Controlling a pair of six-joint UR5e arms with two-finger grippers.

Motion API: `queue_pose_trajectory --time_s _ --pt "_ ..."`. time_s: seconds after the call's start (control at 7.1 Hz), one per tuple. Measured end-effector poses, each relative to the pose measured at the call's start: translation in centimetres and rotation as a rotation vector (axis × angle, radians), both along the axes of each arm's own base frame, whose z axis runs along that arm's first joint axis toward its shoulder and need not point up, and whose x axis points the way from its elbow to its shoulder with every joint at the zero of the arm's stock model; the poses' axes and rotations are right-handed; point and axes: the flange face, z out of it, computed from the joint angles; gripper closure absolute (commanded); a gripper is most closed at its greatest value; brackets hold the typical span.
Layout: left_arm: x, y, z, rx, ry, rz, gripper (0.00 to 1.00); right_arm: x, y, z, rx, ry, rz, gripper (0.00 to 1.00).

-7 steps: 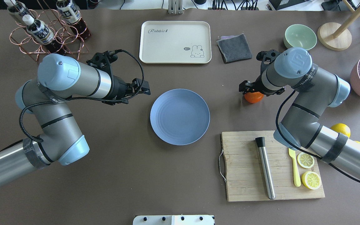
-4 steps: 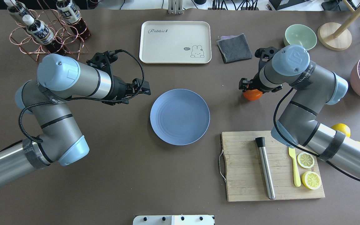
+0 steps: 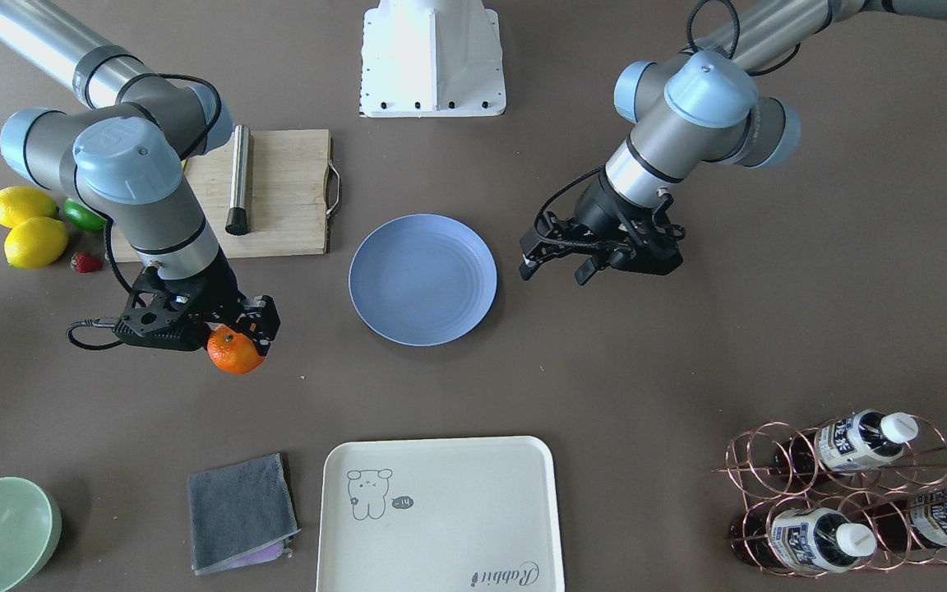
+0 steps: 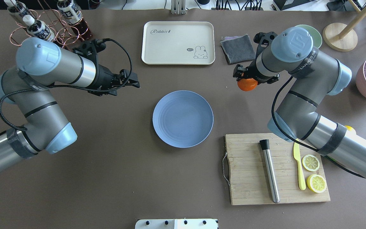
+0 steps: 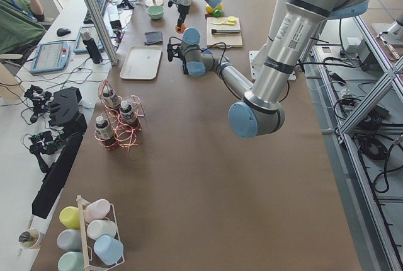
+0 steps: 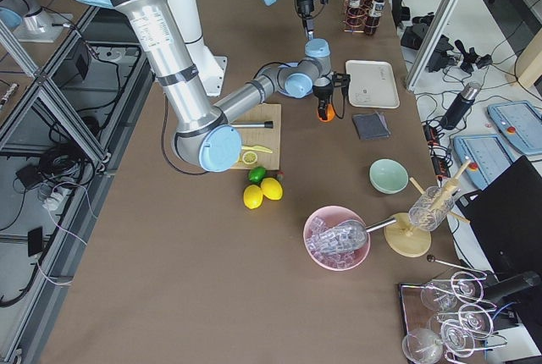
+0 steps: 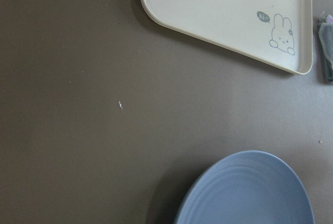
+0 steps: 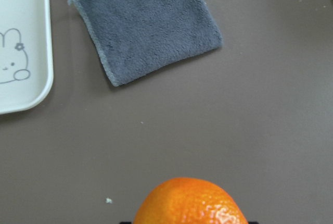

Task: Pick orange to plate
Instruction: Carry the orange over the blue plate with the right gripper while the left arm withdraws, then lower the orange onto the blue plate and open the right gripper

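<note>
The orange [image 4: 247,85] is held in my right gripper [image 4: 245,80], which is shut on it and carries it above the table, right of and beyond the plate. The front view shows the orange [image 3: 235,352] hanging under the black fingers, and the right wrist view has the orange [image 8: 190,203] at its bottom edge. The light-blue plate [image 4: 183,119] lies bare at the table's middle, also seen as the plate [image 3: 422,279] and the plate [image 7: 250,193]. My left gripper [image 4: 134,83] hovers open and holds nothing, left of and beyond the plate.
Behind the plate lie a cream tray [image 4: 178,43] and a grey cloth [image 4: 238,48]. A green bowl [image 4: 314,31] is partly hidden by my right arm. A cutting board [image 4: 249,171] with muddler, knife and lemon slices sits front right. A bottle rack [image 4: 43,28] stands far left.
My right gripper has risen with the orange and moved left and toward the far side. My left arm has drawn back to the left and away from the plate.
</note>
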Motion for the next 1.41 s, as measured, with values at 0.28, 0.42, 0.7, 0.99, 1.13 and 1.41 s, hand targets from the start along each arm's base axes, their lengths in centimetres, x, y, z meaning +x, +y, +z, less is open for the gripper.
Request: queue_pose_trajectory --time_s 0.28,0.42,0.7,0.99,1.13,1.41 --pt "-6.1 -1.9 3.8 0.032 -0.033 0.029 0.02 -3.6 2.5 -4.0 0.024 -0.003 -0.012 1.0" --pt "-8.6 -2.2 5.7 0.037 -0.044 0.036 0.02 -6.3 4.1 -6.6 0.033 0.01 -0.031 1.0" --pt "-12.9 -1.4 9.0 0.049 -0.063 0.041 0.02 -11.6 8.5 -9.7 0.058 0.04 -0.07 1.0" --pt "-15.6 -0.6 12.1 0.083 -0.098 0.053 0.02 -15.2 11.4 -11.2 0.084 0.051 -0.095 1.0" --pt "-16.5 -0.4 12.9 0.09 -0.106 0.056 0.02 -16.8 11.8 -11.9 0.08 0.051 -0.095 1.0" --pt "-17.2 -0.4 13.7 0.096 -0.113 0.06 0.02 -19.6 12.4 -12.9 0.068 0.057 -0.083 0.4"
